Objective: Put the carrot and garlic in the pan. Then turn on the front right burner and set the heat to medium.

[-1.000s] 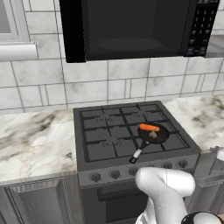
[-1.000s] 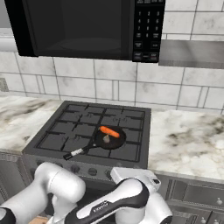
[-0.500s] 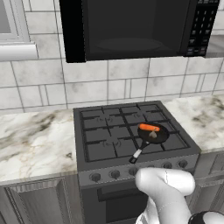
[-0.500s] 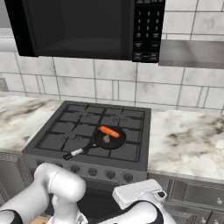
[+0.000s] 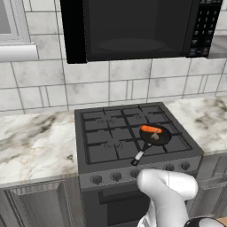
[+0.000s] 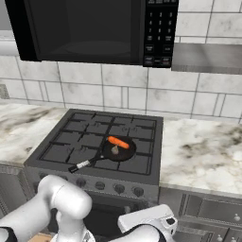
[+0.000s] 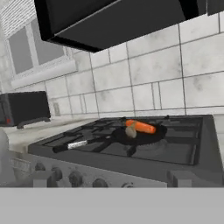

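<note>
The black pan (image 5: 156, 135) (image 6: 119, 150) (image 7: 141, 134) sits on the front right burner (image 5: 175, 144) (image 6: 137, 163) (image 7: 154, 148), its silver-tipped handle pointing toward the stove's front left. Inside it lie the orange carrot (image 5: 151, 129) (image 6: 118, 142) (image 7: 141, 127) and, touching its near side, the pale garlic (image 5: 154, 136) (image 6: 115, 150) (image 7: 130, 131). My hand hangs low in front of the stove, well short of the pan. It looks across the knob row at the pan, with nothing between its fingers.
A row of knobs (image 5: 133, 174) (image 6: 108, 185) (image 7: 74, 178) runs along the stove front. A black microwave (image 5: 133, 26) hangs above the stove. Marble counters (image 5: 35, 142) (image 6: 203, 151) flank it. A dark toaster (image 7: 24, 107) stands on the left counter.
The arm's forward section has sunk a little lower in front of the stove. Pan, carrot and garlic have stayed in place.
</note>
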Available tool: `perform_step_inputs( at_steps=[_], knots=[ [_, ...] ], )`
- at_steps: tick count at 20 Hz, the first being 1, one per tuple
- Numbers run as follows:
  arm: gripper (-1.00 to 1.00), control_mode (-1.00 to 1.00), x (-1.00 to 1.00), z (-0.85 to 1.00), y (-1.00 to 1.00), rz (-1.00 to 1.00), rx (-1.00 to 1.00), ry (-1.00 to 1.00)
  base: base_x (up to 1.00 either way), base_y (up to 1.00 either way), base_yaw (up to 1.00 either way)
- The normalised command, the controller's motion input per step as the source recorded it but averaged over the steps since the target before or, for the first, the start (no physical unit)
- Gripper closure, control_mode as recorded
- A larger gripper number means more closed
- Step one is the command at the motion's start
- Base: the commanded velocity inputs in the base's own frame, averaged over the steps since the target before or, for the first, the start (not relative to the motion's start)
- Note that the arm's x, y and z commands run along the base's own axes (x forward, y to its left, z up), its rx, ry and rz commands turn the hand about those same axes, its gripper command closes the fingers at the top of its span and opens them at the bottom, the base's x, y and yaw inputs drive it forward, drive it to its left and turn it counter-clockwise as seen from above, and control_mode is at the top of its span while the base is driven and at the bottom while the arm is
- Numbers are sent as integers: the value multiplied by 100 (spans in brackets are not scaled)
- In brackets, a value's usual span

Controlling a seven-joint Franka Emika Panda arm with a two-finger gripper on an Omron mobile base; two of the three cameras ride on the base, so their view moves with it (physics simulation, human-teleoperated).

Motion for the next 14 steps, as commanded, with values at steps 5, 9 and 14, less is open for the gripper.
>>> perform_step_inputs(
  at_steps=[5, 9, 14],
  knots=[
    [-100, -100, 0, -32, 19, -28, -19, 0, 0, 0, 0],
    [-100, -100, 0, -20, 5, -25, -17, -1, 0, 0, 0],
    [-100, -100, 1, -18, 0, -14, -14, -7, 0, 0, 0]
  ],
)
